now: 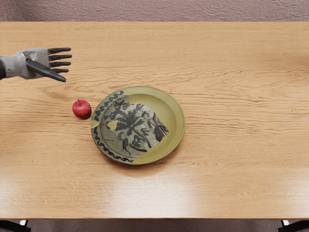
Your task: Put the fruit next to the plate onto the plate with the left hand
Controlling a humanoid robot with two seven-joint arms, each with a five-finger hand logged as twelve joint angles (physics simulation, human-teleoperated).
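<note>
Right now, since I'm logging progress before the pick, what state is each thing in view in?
Light wooden table: level, carrying two items.
Round olive-green patterned plate: flat on the table, no fruit on it.
Small red apple: upright on the table beside the plate's left rim, not held.
Left hand: open, fingers spread, apart from the apple, at the far left.

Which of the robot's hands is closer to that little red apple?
Left. The left hand, fingers open, is farther back and to the left of the apple, apart from it. The right hand is out of view.
</note>
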